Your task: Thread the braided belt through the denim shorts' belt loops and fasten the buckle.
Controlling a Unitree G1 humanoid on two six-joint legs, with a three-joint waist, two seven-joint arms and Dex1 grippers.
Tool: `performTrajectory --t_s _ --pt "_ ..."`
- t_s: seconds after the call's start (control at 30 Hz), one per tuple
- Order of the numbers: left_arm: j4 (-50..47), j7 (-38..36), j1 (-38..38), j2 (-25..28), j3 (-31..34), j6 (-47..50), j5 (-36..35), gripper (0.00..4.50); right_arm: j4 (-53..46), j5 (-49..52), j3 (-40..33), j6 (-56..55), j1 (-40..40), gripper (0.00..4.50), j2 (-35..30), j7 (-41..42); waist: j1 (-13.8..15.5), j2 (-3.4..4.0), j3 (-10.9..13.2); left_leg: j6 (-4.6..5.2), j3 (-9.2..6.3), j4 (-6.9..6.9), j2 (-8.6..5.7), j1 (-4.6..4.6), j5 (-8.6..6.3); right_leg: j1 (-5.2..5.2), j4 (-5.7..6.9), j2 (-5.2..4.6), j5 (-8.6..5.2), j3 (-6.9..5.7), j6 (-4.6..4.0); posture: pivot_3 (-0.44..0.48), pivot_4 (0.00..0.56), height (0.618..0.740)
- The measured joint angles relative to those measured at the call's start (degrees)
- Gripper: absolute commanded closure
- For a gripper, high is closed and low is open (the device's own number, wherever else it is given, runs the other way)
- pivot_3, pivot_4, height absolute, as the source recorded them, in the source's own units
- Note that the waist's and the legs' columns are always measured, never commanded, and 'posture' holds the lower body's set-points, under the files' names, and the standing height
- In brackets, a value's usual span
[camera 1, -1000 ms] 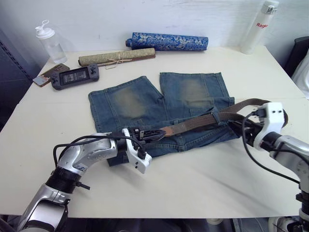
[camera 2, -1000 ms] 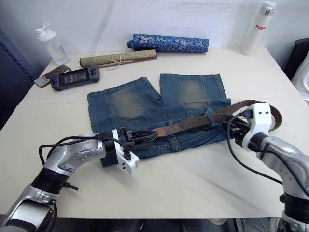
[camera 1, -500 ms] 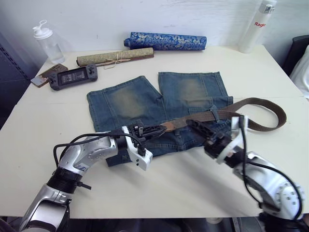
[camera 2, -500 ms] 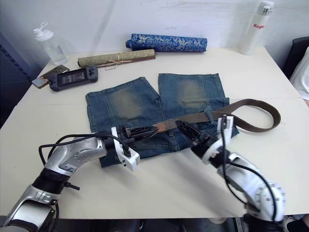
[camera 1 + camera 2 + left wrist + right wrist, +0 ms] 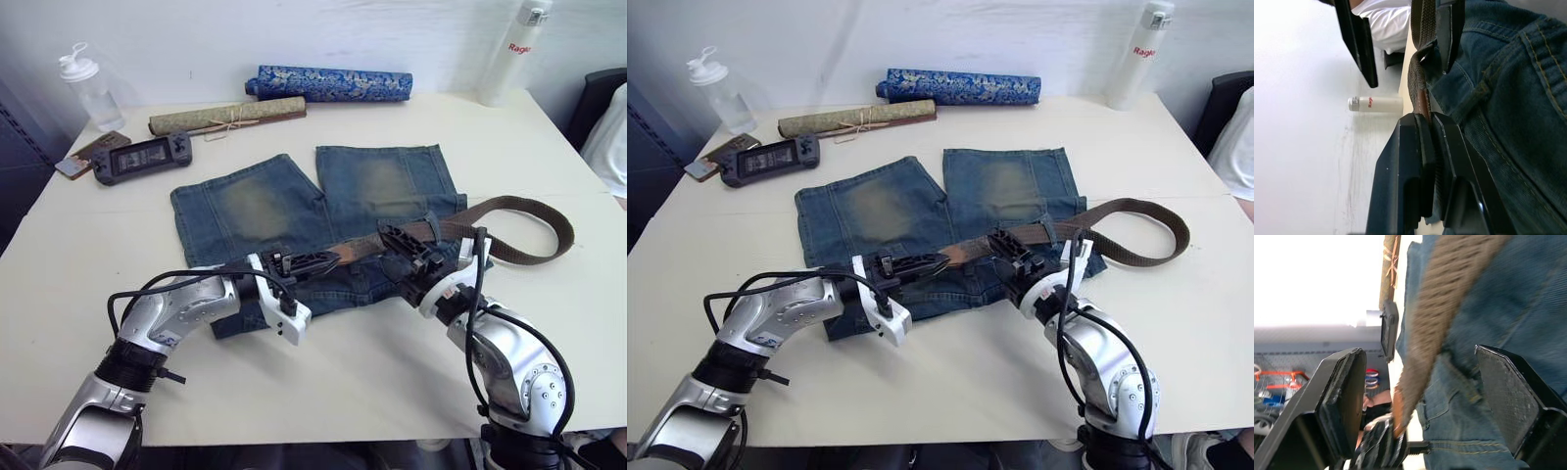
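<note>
The faded denim shorts [image 5: 294,206] lie flat mid-table, waistband towards me. Across that waistband runs the braided belt [image 5: 509,257], passing under one of the belt loops [image 5: 432,224] and curling into a bend at the right. My left gripper [image 5: 315,260] is shut on the belt's reddish-brown leather tip [image 5: 1422,104]. A little to the right, my right gripper [image 5: 400,251] stands open astride the strap, which runs between its two pads [image 5: 1344,401] without touching them. I cannot make out the buckle.
At the table's back lie a blue patterned roll [image 5: 333,83] and a tan rolled mat [image 5: 227,115]. A handheld console [image 5: 144,157] and a clear bottle [image 5: 80,86] are at the back left, a white bottle [image 5: 514,49] at the back right. Bare tabletop [image 5: 392,382] lies in front.
My right arm has swung left from the belt's bend at the right to the strap's middle, where it now straddles the belt. The left gripper has kept its hold on the tip.
</note>
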Motion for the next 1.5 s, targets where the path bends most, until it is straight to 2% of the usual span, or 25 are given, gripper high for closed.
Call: performTrajectory --t_s 0.1,0.13,0.17,0.27,0.3,0.47,0.53,0.6,0.67,0.7,0.9,1.0,1.2,1.37,1.5 --pt "0.0 0.0 0.0 0.0 0.0 0.0 -0.1 4.5 0.3 0.0 0.0 0.0 -0.2 1.82 -0.2 0.2 0.0 0.0 0.0 0.0 0.0 0.0 0.01 0.0 0.0 -0.02 0.01 0.0 -0.01 0.0 -0.01 0.0 0.15 0.637" --pt "0.0 0.0 0.0 0.0 0.0 0.0 -0.1 4.5 0.3 0.0 0.0 0.0 -0.4 2.39 -0.4 0.3 0.0 0.0 0.0 0.0 0.0 0.0 0.01 0.0 0.0 -0.02 0.01 0.0 -0.01 0.0 -0.01 0.0 0.15 0.637" --pt "0.0 0.0 0.0 0.0 0.0 -0.1 -0.2 4.5 0.4 0.0 0.0 0.0 -0.7 2.65 -0.4 0.5 0.0 0.0 0.0 0.0 0.0 0.0 0.01 0.0 0.0 -0.02 0.01 0.0 -0.01 0.0 -0.01 0.0 0.15 0.637" --pt "0.0 -0.1 0.0 0.0 0.0 -0.5 -0.7 4.5 0.7 0.0 0.4 -0.1 -1.3 4.09 -0.4 1.3 0.0 0.0 0.0 0.0 0.0 0.0 0.01 0.0 0.0 -0.02 0.01 0.0 -0.01 0.0 -0.01 0.0 0.15 0.637" --pt "0.0 -0.3 0.0 0.1 0.0 -0.7 -0.9 4.5 0.7 0.0 0.5 -0.2 -1.4 4.41 -0.4 1.4 0.0 0.0 0.0 0.0 0.0 0.0 0.01 0.0 0.0 -0.02 0.01 0.0 -0.01 0.0 -0.01 0.0 0.15 0.637" --pt "0.2 -1.3 0.0 0.5 0.0 -0.8 -2.3 4.5 1.4 0.0 0.8 -0.2 -1.4 4.41 -0.4 2.0 0.0 0.0 0.0 0.0 0.01 0.01 0.0 -0.01 0.0 -0.02 0.01 -0.01 -0.01 0.0 -0.01 0.0 0.15 0.637" --pt "0.2 -2.1 0.0 0.4 0.0 -0.3 -3.6 3.65 1.5 0.0 0.9 -0.3 -1.5 4.5 -0.2 2.3 0.0 0.0 0.0 0.0 0.0 0.0 0.01 -0.01 0.0 -0.02 0.02 0.0 -0.01 0.0 -0.01 0.0 0.15 0.637" --pt "0.2 -3.1 0.0 0.1 0.0 0.4 -6.4 3.15 1.5 0.1 0.9 -0.9 -1.5 4.5 0.0 2.4 0.0 0.0 0.0 0.0 0.0 0.01 0.01 -0.01 0.0 -0.03 0.02 0.0 -0.01 0.0 -0.01 0.0 0.15 0.637" --pt "-0.2 -6.2 0.9 0.1 0.0 3.2 -12.0 2.19 2.1 0.1 0.7 -2.1 -2.0 4.5 0.5 2.6 -0.1 0.01 0.0 0.0 0.0 0.01 0.01 0.0 0.0 -0.03 0.02 0.0 -0.01 0.0 -0.01 0.0 0.15 0.637" --pt "-0.5 -7.5 1.7 0.3 0.0 4.0 -14.0 1.93 2.3 0.1 0.6 -2.7 -2.2 4.5 0.4 2.7 -0.1 0.01 0.0 0.0 0.0 0.01 0.01 0.0 0.0 -0.03 0.02 0.0 -0.01 0.0 -0.01 0.0 0.15 0.637" --pt "-9.7 -18.4 14.5 5.0 2.2 16.6 -36.1 1.93 3.0 -0.1 -2.3 -5.2 -4.0 4.5 -1.4 4.8 -1.1 0.07 0.0 0.03 -0.16 -0.03 0.08 -0.01 -0.02 -0.12 0.09 -0.01 -0.1 0.0 -0.18 0.0 0.15 0.637" --pt "-12.3 -21.5 19.0 6.9 4.4 21.9 -41.5 1.93 4.0 -1.0 -2.7 -5.2 -4.4 4.5 -3.0 6.2 -1.2 0.08 0.0 0.03 -0.11 -0.03 0.04 -0.01 -0.02 -0.1 0.11 -0.02 -0.12 -0.03 -0.21 0.0 0.15 0.637" --pt "-14.8 -22.5 20.4 5.4 6.6 28.7 -43.9 1.93 6.2 -10.0 -1.7 -3.2 -5.2 4.5 -8.2 11.5 -0.9 0.09 0.0 0.04 -0.02 -0.02 0.04 0.0 -0.02 -0.05 0.08 -0.02 -0.11 -0.04 -0.2 0.0 0.15 0.637" --pt "-16.0 -22.5 19.7 3.9 6.9 31.1 -43.9 1.93 7.1 -22.4 3.3 -2.2 -4.8 4.5 -8.2 17.8 -1.2 0.09 0.0 0.03 -0.02 -0.06 0.07 0.01 -0.02 -0.06 0.08 -0.02 -0.13 -0.07 -0.23 0.0 0.15 0.637" --pt "-16.0 -22.6 19.7 3.6 7.2 31.8 -43.7 1.93 7.1 -28.3 4.8 -2.2 -4.1 4.5 -6.3 21.4 -1.2 0.09 0.0 0.03 -0.03 -0.06 0.07 0.01 -0.02 -0.06 0.07 -0.03 -0.13 -0.07 -0.23 0.0 0.15 0.637"
